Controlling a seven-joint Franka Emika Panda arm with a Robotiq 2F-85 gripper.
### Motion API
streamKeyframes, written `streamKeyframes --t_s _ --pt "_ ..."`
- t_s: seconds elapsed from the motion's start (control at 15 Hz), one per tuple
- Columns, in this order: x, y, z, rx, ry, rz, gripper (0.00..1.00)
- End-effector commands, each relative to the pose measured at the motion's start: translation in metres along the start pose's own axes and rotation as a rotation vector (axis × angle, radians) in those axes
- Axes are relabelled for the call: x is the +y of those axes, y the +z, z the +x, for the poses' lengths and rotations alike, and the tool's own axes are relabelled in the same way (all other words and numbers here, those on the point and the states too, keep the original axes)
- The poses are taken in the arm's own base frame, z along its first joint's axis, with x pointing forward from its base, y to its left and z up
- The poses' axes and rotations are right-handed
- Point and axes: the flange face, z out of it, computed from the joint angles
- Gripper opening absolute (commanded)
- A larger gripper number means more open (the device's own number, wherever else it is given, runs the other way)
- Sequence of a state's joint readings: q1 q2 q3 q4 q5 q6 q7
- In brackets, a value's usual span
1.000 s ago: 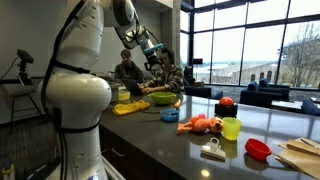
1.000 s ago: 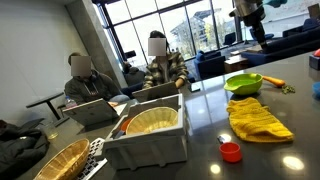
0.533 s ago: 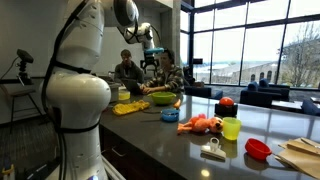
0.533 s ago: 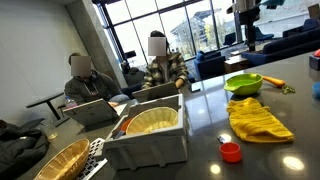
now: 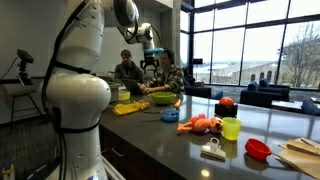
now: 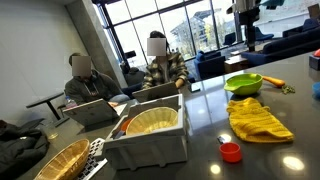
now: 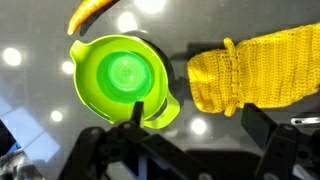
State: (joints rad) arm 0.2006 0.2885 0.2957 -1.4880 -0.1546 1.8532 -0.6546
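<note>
End effector (image 7: 200,135) open and empty, hanging above green bowl (image 7: 122,75).
Wrist view: fingers (image 7: 135,118) spread wide, nothing between them. The bowl sits below them, upright with a smaller green dish inside it, on the dark glossy surface (image 7: 30,120). Yellow knitted cloth (image 7: 250,70) lies flat just beside the bowl, with a narrow gap. Orange toy carrot (image 7: 90,12) lies near the bowl's opposite rim. In an exterior view, a small red cap (image 6: 231,151) and grey bin (image 6: 150,145) stand well apart from the bowl.
</note>
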Motion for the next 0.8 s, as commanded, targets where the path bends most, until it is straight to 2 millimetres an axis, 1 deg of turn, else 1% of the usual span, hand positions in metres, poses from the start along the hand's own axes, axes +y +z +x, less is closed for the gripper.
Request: streamKeyframes --t_s 0.0,0.2,0.33,0.47,0.73 --pt "0.008 -0.018 0.011 0.024 0.026 -0.039 1.0" --pt "0.013 -0.044 0.029 0.058 0.003 -0.105 1.0" --pt "0.019 -0.052 0.041 0.052 -0.018 -0.145 1.0" --pt "0.026 -0.047 0.052 0.021 -0.036 -0.184 1.0" --pt "0.044 -0.008 0.071 -0.094 -0.045 -0.2 1.0"
